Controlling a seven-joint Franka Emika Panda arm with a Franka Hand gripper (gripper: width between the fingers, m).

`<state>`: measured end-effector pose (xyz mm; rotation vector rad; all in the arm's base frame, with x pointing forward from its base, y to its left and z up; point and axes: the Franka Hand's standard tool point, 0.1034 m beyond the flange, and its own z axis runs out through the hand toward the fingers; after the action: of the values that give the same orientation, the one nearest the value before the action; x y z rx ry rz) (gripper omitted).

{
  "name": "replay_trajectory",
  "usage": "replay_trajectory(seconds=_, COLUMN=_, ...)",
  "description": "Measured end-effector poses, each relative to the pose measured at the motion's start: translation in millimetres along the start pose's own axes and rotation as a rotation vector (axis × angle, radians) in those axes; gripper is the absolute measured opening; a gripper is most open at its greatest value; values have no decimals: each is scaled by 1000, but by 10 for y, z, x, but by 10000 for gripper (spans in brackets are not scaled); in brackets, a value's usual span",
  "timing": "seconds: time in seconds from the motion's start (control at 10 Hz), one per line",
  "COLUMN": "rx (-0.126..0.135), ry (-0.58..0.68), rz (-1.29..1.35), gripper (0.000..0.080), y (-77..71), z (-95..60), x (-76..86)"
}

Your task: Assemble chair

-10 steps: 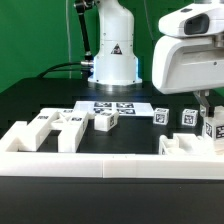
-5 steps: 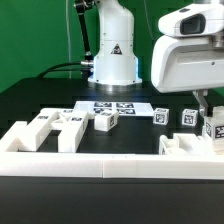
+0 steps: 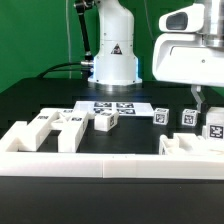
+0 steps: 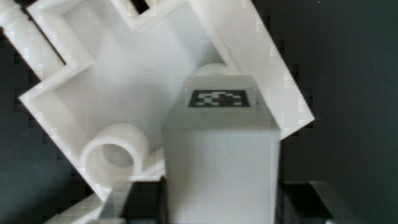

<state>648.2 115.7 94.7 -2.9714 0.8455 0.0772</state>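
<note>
Hand (image 3: 200, 108) above chair piece (image 3: 213, 125), border wall (image 3: 110, 166) near

Bare table (image 3: 135, 140) between panels (image 3: 48, 126) at the exterior view's left and legs (image 3: 187, 117) at its right, border wall (image 3: 110, 166) in front

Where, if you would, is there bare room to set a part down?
Bare table between the middle chair part and the small tagged block; also beside the robot base, on the exterior view's left. Crowded: both front corners.
</note>
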Motion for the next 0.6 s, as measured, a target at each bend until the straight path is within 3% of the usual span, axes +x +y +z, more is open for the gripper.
replay_trajectory(seconds=0.4, rx=0, ry=-2, rz=158, gripper=284, y=15, z=1, x=6)
replay_trajectory(seconds=0.6, rx=8, ry=10, rz=426, gripper=284, y=16, z=3, x=-68)
